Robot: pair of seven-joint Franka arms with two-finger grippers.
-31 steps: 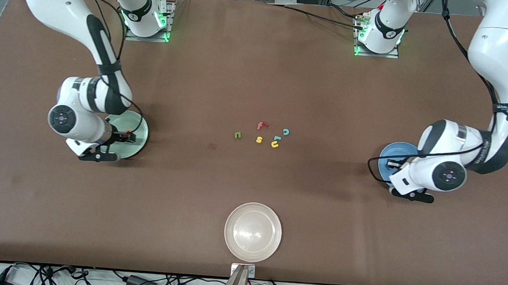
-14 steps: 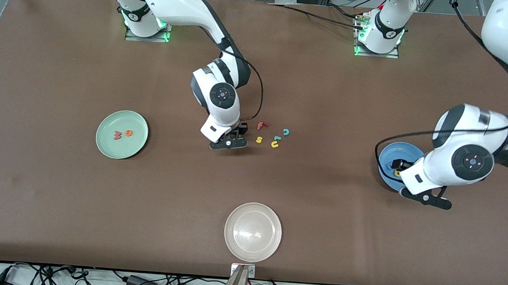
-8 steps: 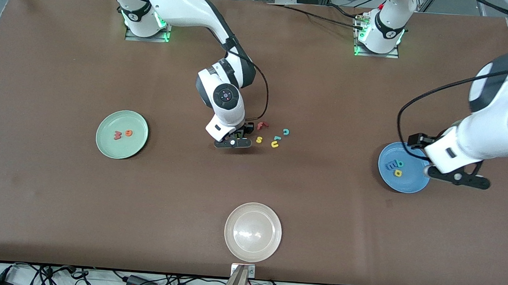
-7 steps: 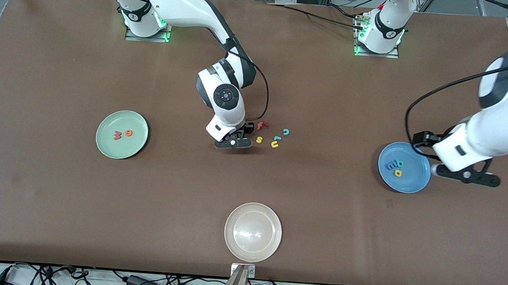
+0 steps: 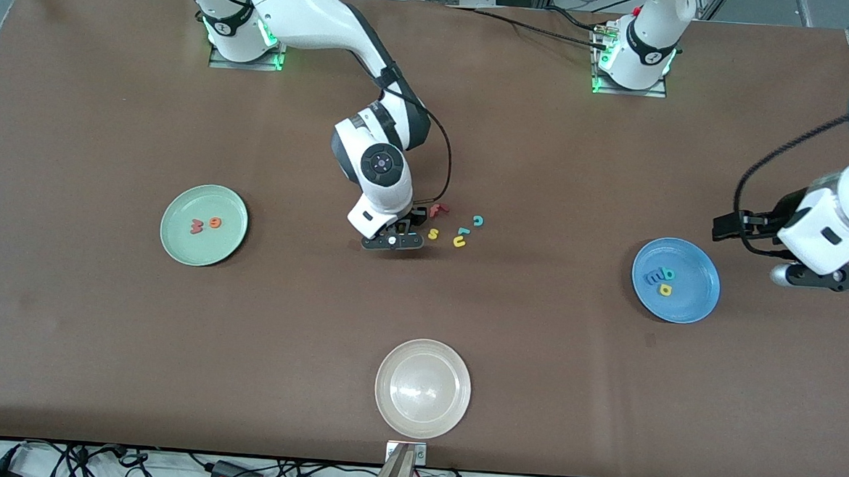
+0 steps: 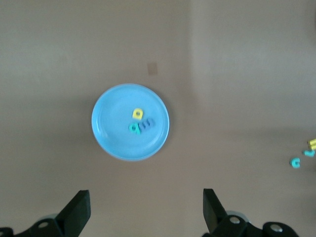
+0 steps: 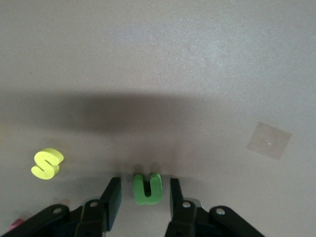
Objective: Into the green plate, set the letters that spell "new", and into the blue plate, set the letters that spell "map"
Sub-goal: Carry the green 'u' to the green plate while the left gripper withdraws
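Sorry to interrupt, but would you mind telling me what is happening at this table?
The right gripper is down at the green "n", fingers either side, not yet clamped. The green plate holds "w" and "e"; the blue plate holds all of "map". The left gripper hangs open.

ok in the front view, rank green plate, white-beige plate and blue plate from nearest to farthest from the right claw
From the right claw, low over the table by the loose letters:
1. White-beige plate, nearer the front camera; close to the green plate's distance.
2. Green plate, toward the right arm's end of the table.
3. Blue plate, toward the left arm's end.
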